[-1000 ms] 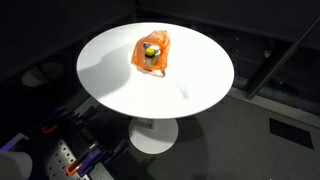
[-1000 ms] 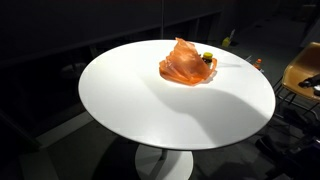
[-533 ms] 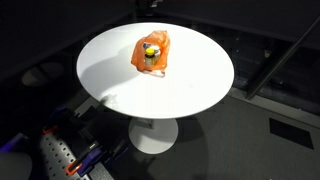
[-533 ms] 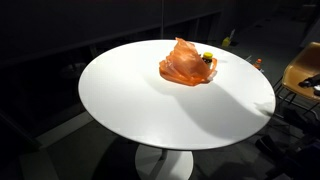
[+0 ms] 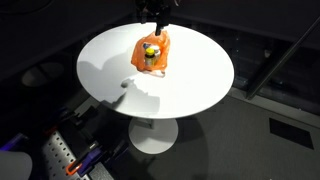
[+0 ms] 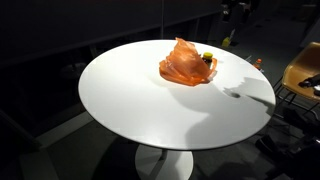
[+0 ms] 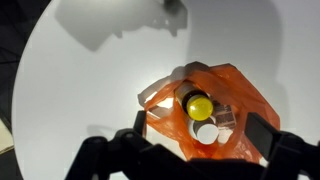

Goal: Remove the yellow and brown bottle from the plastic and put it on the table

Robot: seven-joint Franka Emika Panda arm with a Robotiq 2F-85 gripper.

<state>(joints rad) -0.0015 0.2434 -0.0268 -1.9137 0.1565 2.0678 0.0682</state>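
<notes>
An orange plastic bag lies on the round white table. The brown bottle with a yellow cap lies inside it, also visible in both exterior views. A white-capped container sits beside it in the bag. My gripper is open and empty, hanging high above the bag with its fingers to either side of the bag's opening. In both exterior views it shows only at the top edge.
The table stands on a single pedestal in a dark room. A yellow chair stands beside the table. Equipment with cables sits on the floor near the base.
My gripper has come into view at the top of both exterior views, above the bag. Its shadow has shifted across the table. The bag and bottle have not moved.
</notes>
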